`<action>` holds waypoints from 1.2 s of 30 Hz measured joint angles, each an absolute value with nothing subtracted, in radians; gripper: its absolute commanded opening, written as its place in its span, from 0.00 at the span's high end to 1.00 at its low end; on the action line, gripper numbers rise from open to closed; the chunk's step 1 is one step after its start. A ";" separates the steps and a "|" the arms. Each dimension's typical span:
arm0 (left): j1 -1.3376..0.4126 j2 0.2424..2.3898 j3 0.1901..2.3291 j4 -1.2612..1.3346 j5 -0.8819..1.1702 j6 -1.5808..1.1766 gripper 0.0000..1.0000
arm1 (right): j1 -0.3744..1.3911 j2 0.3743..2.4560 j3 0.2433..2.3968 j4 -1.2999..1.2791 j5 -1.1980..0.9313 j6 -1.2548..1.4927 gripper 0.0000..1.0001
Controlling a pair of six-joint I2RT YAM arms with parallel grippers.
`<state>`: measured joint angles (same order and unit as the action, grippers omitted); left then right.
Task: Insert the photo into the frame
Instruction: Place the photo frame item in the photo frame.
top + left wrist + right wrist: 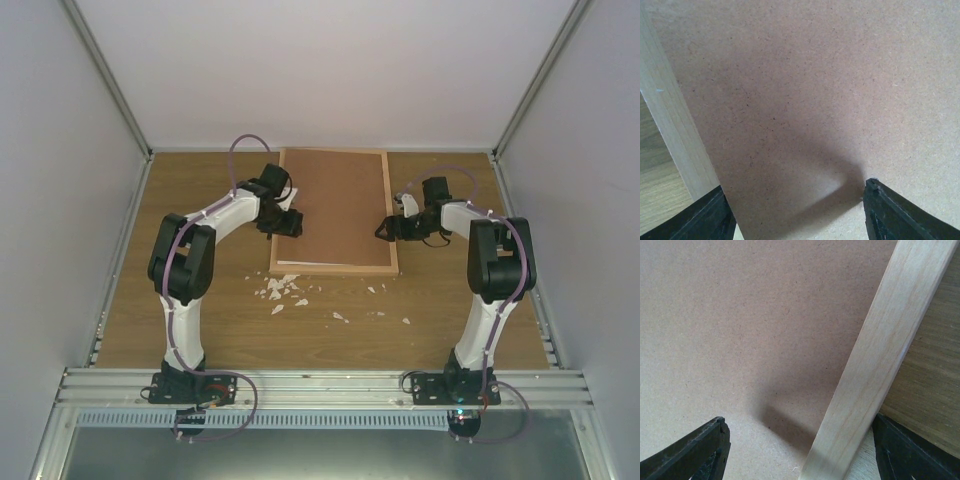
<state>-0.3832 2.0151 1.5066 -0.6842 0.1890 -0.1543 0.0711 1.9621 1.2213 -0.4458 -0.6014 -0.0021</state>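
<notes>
The frame (340, 269) lies flat at the middle back of the table, its light wood rails around a plain brown backing board (335, 205). The photo is hidden. My left gripper (287, 223) is at the frame's left side. In the left wrist view it (795, 212) is open, low over the board (815, 100), with the left rail (670, 130) by its left finger. My right gripper (388, 229) is at the frame's right side. Seen from the right wrist it (800, 452) is open, straddling the right rail (875, 355) with nothing gripped.
Several small white scraps (285, 290) lie on the wooden table (450, 320) just in front of the frame, a few more (372, 290) to their right. White walls close the table on three sides, and a metal rail (320, 385) runs along the near edge.
</notes>
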 measured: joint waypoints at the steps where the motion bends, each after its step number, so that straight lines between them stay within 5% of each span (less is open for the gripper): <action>1: -0.385 2.015 1.507 -0.685 0.188 -0.149 0.28 | 0.071 1.962 1.221 -0.445 -0.601 -0.002 0.21; 18: -0.432 1.987 1.556 -0.719 0.123 -0.069 0.26 | 0.073 1.962 1.213 -0.421 -0.604 -0.002 0.20; 24: -0.434 1.944 1.552 -0.699 0.137 -0.015 0.43 | 0.073 1.960 1.211 -0.419 -0.603 -0.003 0.20; 29: -0.433 1.927 1.552 -0.684 0.203 0.044 0.67 | 0.080 1.948 1.202 -0.411 -0.580 -0.010 0.20; 36: -0.436 1.962 1.507 -0.664 0.224 0.068 0.73 | 0.092 1.898 1.202 -0.412 -0.555 -0.039 0.21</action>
